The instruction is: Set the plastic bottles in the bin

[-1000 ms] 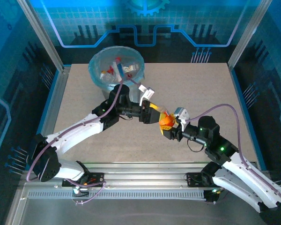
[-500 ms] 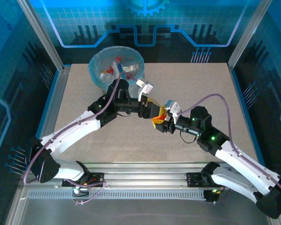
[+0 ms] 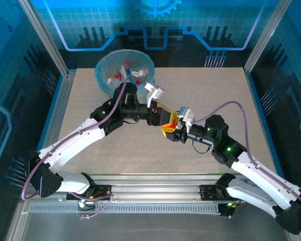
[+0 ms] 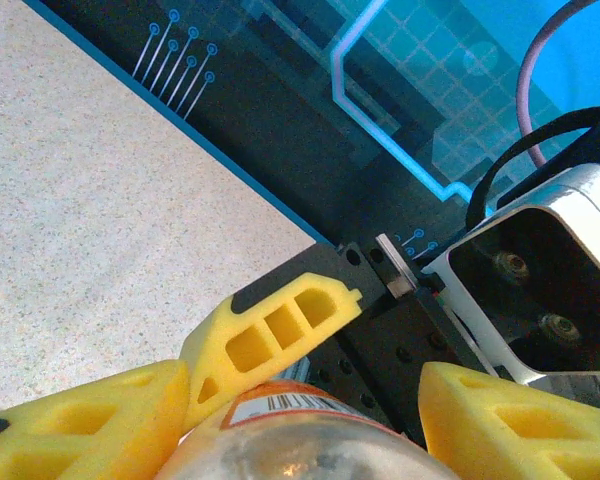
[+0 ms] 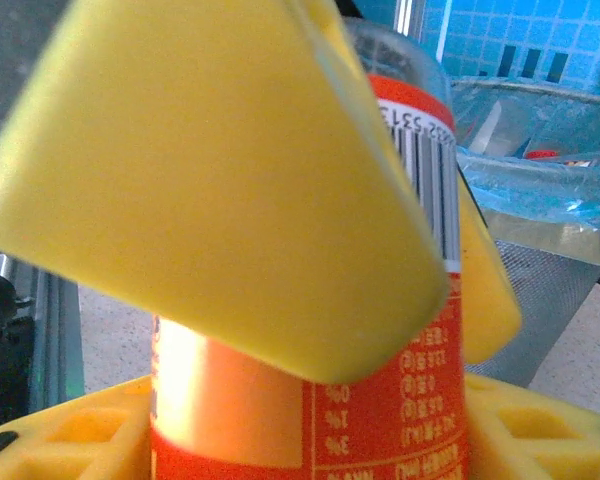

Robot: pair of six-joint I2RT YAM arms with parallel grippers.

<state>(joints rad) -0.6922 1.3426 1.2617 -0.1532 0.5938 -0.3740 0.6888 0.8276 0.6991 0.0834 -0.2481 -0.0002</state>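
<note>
Left tool (image 4: 302, 425), right tool (image 5: 310, 435) flank bottle (image 5: 380, 370)

Yellow fingers (image 5: 230, 180), orange-red bottle (image 5: 380, 400).
Orange-red label with pale print and a black-and-white barcode, clear plastic above it; translucent light-blue bag (image 5: 540, 190) over a grey mesh bin (image 5: 540, 300), with flecks of red and white inside; beige worktop (image 3: 215, 90) speckled all over; white arms (image 3: 85, 135) with black joints, small green lights (image 3: 229, 148) and purple cables (image 3: 236, 104); glowing blue backdrop (image 3: 155, 20) with a pale grid and cyan circuit lines.
</note>
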